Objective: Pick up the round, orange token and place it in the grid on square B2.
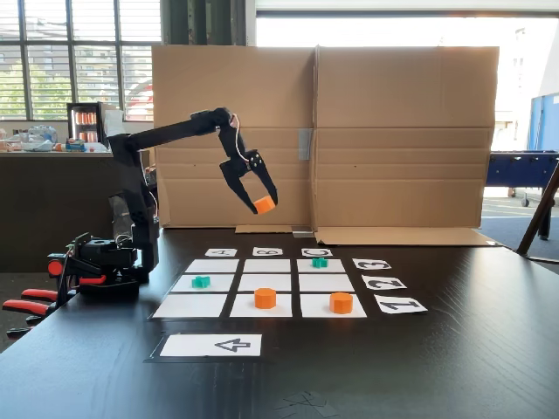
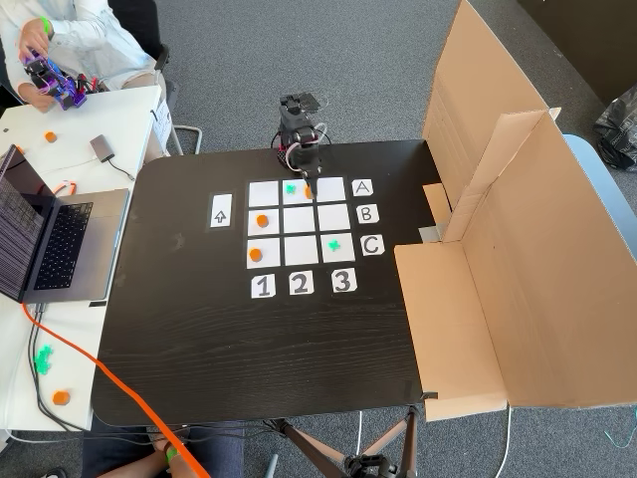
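Black gripper (image 1: 262,202) clamps small orange plastic cylinder token (image 1: 265,205) high over white paper grid (image 1: 326,283); early release risks bounce off middle square B2 (image 1: 266,282).

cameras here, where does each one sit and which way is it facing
A fixed view: low at the table's edge, facing the cardboard wall across the grid; whole arm side-on, tool holding an orange token aloft.
Another fixed view: high above, looking down on the black table; arm foreshortened, a person's hand top left.
Shared: grid, tool.
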